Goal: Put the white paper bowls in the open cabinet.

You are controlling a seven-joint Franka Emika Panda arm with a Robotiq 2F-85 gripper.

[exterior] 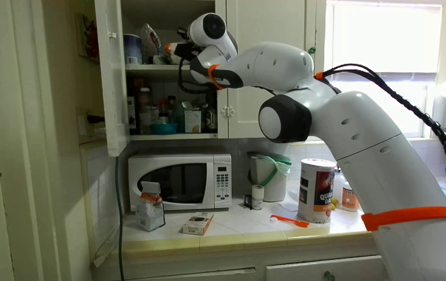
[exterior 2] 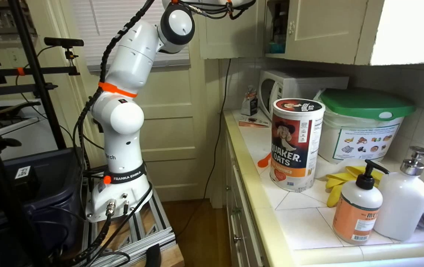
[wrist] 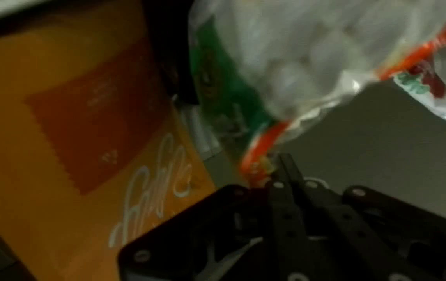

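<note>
The open cabinet hangs above the microwave, its panelled door swung wide; part also shows in an exterior view. My gripper is at its upper shelf, pointing inward. In the wrist view the gripper's dark fingertips come together, with nothing visible between them. A clear bag of round white pieces with orange and green print reaches down beside the fingers. An orange box stands left of them. No white paper bowls can be made out; a thin white curved edge behind the fingers is unclear.
A dark blue canister stands on the upper shelf. Bottles and jars crowd the lower shelf. The microwave, a small bag, a flat box and an oats canister stand on the counter.
</note>
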